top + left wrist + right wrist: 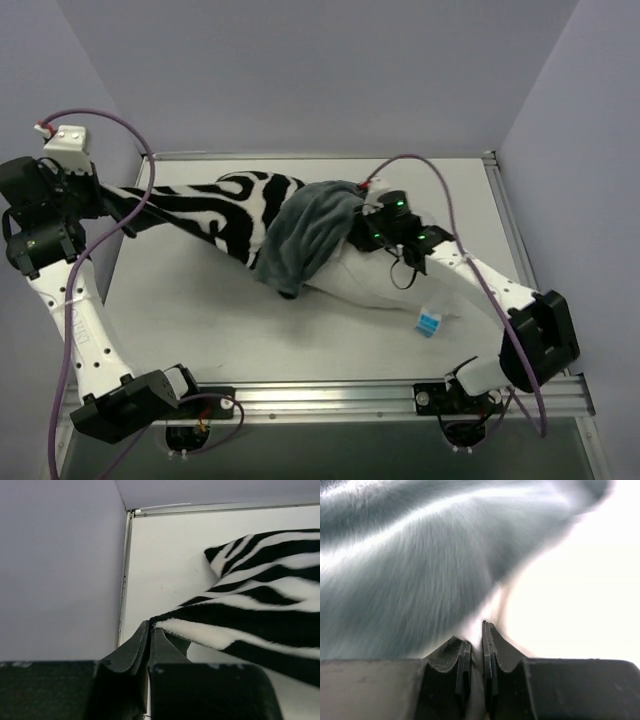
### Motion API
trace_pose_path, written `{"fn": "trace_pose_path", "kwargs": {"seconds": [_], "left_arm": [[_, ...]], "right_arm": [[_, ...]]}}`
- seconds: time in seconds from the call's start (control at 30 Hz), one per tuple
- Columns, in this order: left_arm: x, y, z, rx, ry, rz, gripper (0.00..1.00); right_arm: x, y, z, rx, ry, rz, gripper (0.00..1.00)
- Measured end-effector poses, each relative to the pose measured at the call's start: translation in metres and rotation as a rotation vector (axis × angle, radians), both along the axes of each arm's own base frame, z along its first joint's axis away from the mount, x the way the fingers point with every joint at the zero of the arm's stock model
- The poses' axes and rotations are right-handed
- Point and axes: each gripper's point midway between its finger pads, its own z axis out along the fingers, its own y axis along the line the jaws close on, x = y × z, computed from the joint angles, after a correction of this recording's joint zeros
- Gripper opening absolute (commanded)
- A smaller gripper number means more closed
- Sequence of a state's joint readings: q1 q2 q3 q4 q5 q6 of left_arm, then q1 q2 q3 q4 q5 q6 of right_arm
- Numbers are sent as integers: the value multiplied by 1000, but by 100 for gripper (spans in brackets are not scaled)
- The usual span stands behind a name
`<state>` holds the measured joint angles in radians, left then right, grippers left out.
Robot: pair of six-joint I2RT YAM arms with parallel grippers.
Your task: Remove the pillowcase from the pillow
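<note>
The pillowcase (230, 212) lies stretched across the table, zebra stripes on its left part and its dark grey inside (310, 240) turned out and bunched in the middle. The white pillow (385, 280) sticks out of it to the right, its blue tag (430, 323) at the near corner. My left gripper (112, 200) is shut on the pillowcase's far-left striped corner, which also shows in the left wrist view (260, 580) running from the gripper (149, 627). My right gripper (368, 236) is shut on a fold of the pillow (580, 590) beside the grey inside (410, 570), white fabric pinched between the fingers (492, 640).
The white table (200, 300) has a metal rail at the back (300, 155), right side (505, 210) and front (330, 395). Grey walls stand close at the left (60, 570) and behind. The left arm reaches up along the table's left edge.
</note>
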<state>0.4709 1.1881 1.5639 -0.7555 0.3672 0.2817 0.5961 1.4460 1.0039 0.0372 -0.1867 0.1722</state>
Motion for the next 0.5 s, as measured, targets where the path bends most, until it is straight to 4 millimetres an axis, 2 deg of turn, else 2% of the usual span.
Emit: {"fn": "trace_pose_path", "kwargs": {"seconds": [0.07,0.1,0.17,0.2,0.27,0.37,0.43,0.5], "left_arm": [[-5,15,4,-26,-3,28,2],[-6,16,6,-52,-2,16,2],[-7,13,11,-104,-7,-30,2],[-9,11,15,-126,-12,-51,2],[-13,8,24,-159,-26,-81,2],[-23,6,51,-158,-76,-107,2],[-31,6,66,-153,-103,-113,2],[-39,15,78,-155,-124,-89,2]], "right_arm": [[28,-60,24,40,-29,-156,0],[41,-97,42,74,-63,-250,0],[48,-149,71,119,-122,-390,0],[46,-167,83,141,-141,-432,0],[39,-192,97,190,-150,-489,0],[32,-217,96,267,-90,-545,0],[31,-225,90,285,-47,-573,0],[30,-228,88,291,-23,-587,0]]}}
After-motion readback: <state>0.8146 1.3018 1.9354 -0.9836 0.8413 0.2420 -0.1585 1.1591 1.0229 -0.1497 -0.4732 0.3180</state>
